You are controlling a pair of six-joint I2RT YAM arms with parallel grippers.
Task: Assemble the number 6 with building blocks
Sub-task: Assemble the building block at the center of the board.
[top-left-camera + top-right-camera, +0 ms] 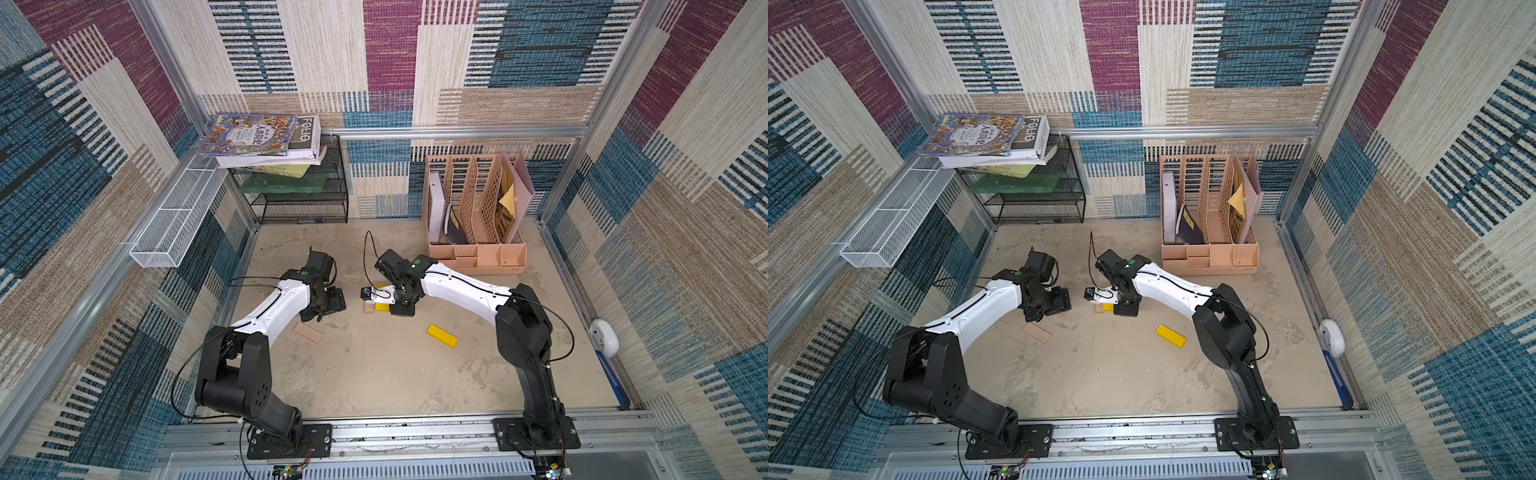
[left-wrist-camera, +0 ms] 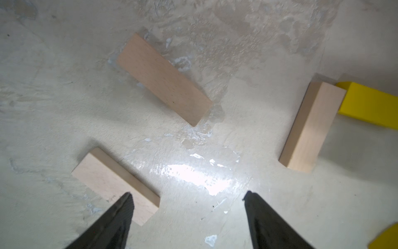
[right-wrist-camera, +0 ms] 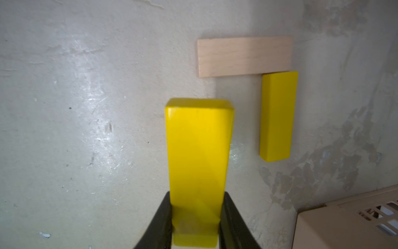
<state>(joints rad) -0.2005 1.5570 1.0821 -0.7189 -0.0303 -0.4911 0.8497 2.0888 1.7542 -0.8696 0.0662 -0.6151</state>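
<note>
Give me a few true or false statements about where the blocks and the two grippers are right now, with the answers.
1. The right gripper is shut on the held yellow block. True.
2. The left gripper holds a wooden block. False: its jaws stand open and empty above the table.
3. The pale wooden block and the placed yellow block touch, forming a corner. True.
4. The loose yellow block sits inside the organiser. False: it lies flat on the table, apart from the organiser.
</note>
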